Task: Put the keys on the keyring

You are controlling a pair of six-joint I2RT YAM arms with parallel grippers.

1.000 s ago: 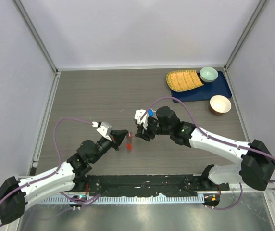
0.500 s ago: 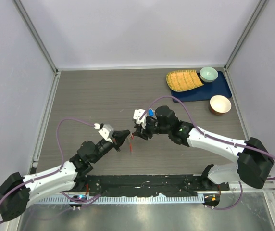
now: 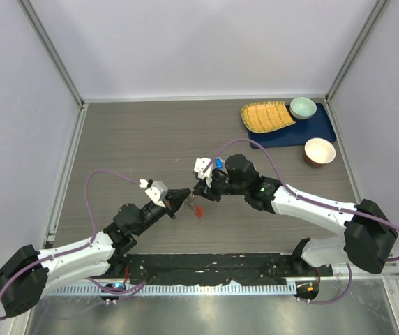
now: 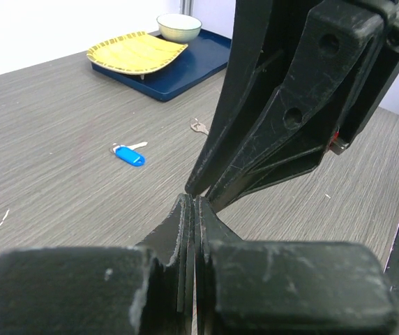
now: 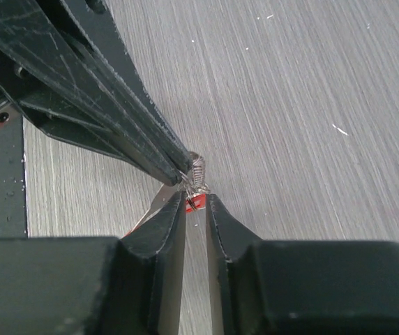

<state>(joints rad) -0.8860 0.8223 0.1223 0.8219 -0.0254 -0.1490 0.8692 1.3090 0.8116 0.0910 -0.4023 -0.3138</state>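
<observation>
Two grippers meet tip to tip over mid-table [image 3: 130, 146]: L gripper [image 4: 191, 200] is clenched tight w/ the keyring [image 5: 196, 169] wire coil pinched at its tips, red fob [image 3: 198, 210] hanging just below. R gripper [image 5: 196, 201] has jaws a narrow gap apart w/ a small red bit [image 5: 193, 203] btwn them, right under the coil; can't tell if it's actually gripped. Blue key [image 4: 128, 154] & silver key [image 4: 199, 126] lie flat on the wood near each other, out beyond the grippers toward the navy tray [image 4: 178, 66].
</observation>
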